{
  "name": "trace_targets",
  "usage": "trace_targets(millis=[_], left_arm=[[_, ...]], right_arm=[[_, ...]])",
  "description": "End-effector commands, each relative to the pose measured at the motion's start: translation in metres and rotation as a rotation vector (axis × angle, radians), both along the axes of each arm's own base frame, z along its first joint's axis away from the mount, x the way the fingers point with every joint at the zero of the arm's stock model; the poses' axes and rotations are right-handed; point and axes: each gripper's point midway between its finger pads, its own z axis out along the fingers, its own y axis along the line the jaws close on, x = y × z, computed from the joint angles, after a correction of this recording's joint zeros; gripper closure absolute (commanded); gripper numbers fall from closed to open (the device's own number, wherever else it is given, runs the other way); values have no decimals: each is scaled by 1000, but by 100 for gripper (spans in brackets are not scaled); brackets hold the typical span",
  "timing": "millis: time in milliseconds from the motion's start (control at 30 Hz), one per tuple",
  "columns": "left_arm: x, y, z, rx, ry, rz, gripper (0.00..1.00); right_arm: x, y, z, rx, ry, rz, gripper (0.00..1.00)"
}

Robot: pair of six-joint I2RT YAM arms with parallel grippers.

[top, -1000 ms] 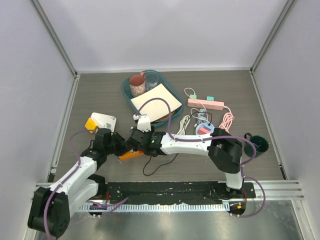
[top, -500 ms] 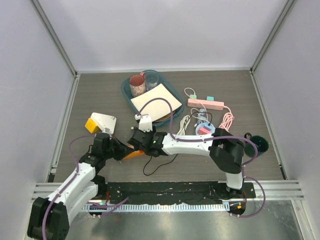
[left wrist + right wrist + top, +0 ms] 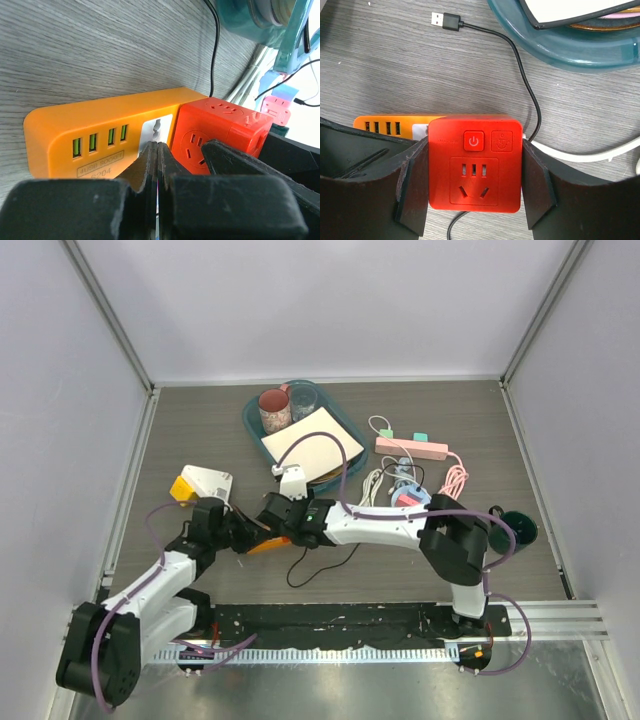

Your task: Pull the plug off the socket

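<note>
Left claw [image 3: 157,146] nearer socket [image 3: 100,125] and plug [image 3: 215,131]

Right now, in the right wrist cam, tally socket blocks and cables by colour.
red socket cube: 1
orange USB strip: 1
black USB cable: 1
white cable: 1
Total: 4
</note>
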Motion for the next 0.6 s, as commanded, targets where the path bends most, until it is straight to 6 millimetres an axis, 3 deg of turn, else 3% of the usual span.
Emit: trace_targets(millis=[0,233,567], left_arm=[[-40,35,-63,204,192,35,100],[-44,42,-72,241,220,47,100],[-45,43,-74,251,225,53,100]], right_arm=[[9,22,41,88,-59,6,93],[8,31,48,126,-52,36,99],[2,29,51,243,22,31,99]])
